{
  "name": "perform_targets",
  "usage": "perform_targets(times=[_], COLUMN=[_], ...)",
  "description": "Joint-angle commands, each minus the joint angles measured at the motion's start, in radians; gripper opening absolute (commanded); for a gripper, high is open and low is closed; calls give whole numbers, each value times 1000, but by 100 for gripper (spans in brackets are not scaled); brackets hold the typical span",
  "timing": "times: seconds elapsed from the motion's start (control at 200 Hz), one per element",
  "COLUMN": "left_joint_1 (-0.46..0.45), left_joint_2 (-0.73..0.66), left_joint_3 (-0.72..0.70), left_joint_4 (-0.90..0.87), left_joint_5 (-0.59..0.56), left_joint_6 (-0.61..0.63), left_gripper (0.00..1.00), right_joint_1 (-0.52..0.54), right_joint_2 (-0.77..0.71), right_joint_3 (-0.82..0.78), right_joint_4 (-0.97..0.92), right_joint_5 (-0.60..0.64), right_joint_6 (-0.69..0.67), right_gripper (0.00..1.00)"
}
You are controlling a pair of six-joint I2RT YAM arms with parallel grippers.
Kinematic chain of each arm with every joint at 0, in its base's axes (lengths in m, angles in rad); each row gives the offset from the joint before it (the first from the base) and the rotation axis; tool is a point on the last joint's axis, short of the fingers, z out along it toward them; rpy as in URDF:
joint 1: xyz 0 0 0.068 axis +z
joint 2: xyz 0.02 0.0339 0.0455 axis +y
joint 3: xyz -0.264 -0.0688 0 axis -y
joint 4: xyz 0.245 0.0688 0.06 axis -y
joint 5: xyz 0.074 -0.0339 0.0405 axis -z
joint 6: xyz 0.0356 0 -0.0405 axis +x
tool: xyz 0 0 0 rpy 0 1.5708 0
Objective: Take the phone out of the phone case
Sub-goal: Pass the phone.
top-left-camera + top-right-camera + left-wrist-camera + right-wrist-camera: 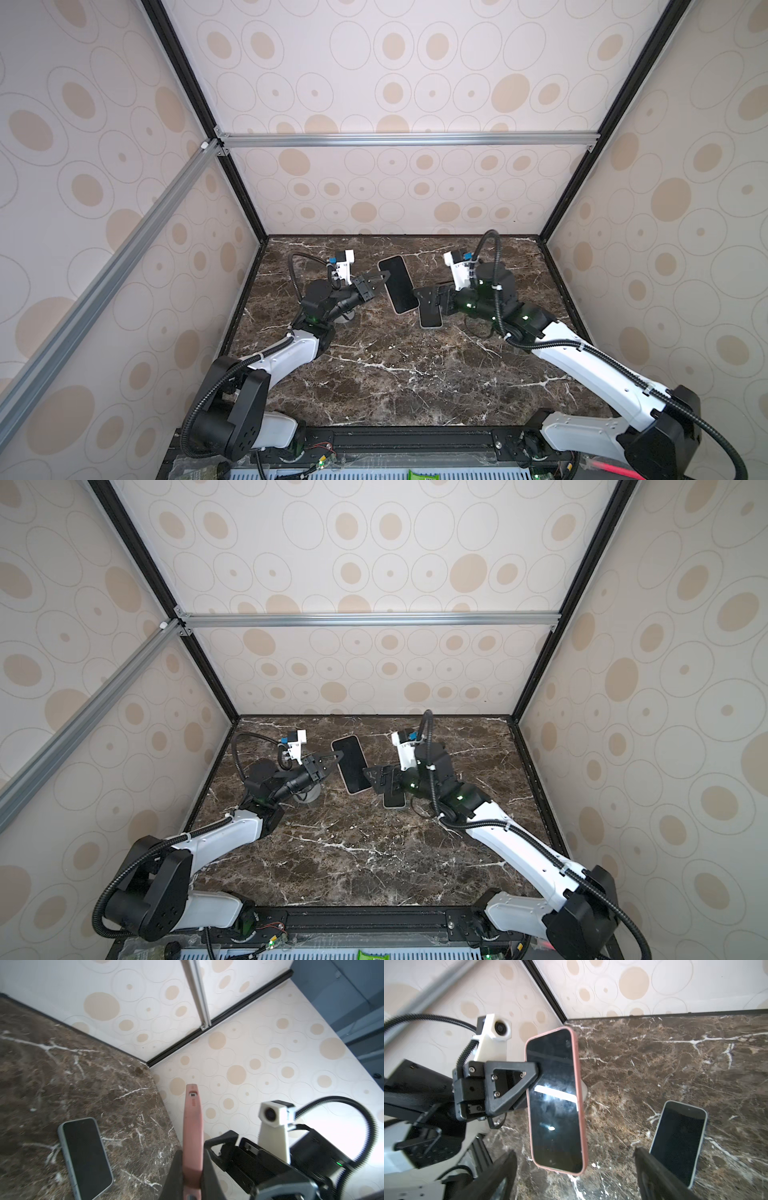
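Note:
The phone [556, 1101] has a dark screen and sits in a pink phone case [578, 1084]. It is held in the air above the marble table, screen up in both top views [397, 284] [351, 764]. My left gripper [384, 277] [337, 756] [192, 1167] is shut on its long edge, one finger [517, 1082] lying across the screen. The left wrist view shows the pink case [193, 1122] edge-on between the fingers. My right gripper [424, 297] [575, 1177] stands open just short of the phone's near end, touching nothing.
A second phone [679, 1142] [87, 1157] [430, 322] with a pale rim lies flat on the marble table [395, 374], partly under my right gripper. A grey round object [307, 798] sits below my left wrist. Patterned walls close in three sides.

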Motion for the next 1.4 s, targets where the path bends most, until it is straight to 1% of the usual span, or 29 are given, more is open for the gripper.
perform_targets(times=[0.0,0.05,0.155,0.23,0.29,0.375,0.465,0.645,0.75,0.84,0.955,1.095,1.22,1.29,1.395], left_joint_1=[-1,0,-2,-2,-3,-2,-4,-4,-6,-9,-9,-10,-14,-14,-13], left_joint_2=[-46,-50,-51,-54,-61,-80,-97,-93,-93,-92,-95,-113,-110,-110,-115], left_joint_3=[98,111,135,153,173,192,203,209,209,205,190,162,152,141,121], left_joint_4=[177,230,350,381,367,293,229,308,299,298,299,319,358,377,388], left_joint_5=[102,118,138,148,160,179,186,209,208,201,170,79,40,17,-24], left_joint_6=[-60,-95,-179,-204,-190,-129,-79,-111,-104,-103,-106,-112,-136,-148,-160], left_gripper=[0,0,0,0,0,0,0,0,0,0,0,0,0,0,0], right_joint_1=[-72,-85,-85,-85,-85,-83,-82,-74,-52,-38,-27,23,66,69,67], right_joint_2=[-28,-27,-16,-7,-1,3,1,16,31,47,59,49,57,58,52], right_joint_3=[-40,-38,-21,-31,-32,-32,-20,-20,-1,16,7,-43,-56,-72,-89], right_joint_4=[193,245,306,382,429,475,455,463,464,469,525,613,658,700,734], right_joint_5=[-297,-351,-418,-447,-470,-502,-520,-537,-542,-542,-518,-388,-316,-296,-271], right_joint_6=[141,167,182,219,240,261,243,247,246,247,281,319,340,371,397], right_gripper=[85,82,76,73,71,68,62,53,51,47,45,45,38,34,31])
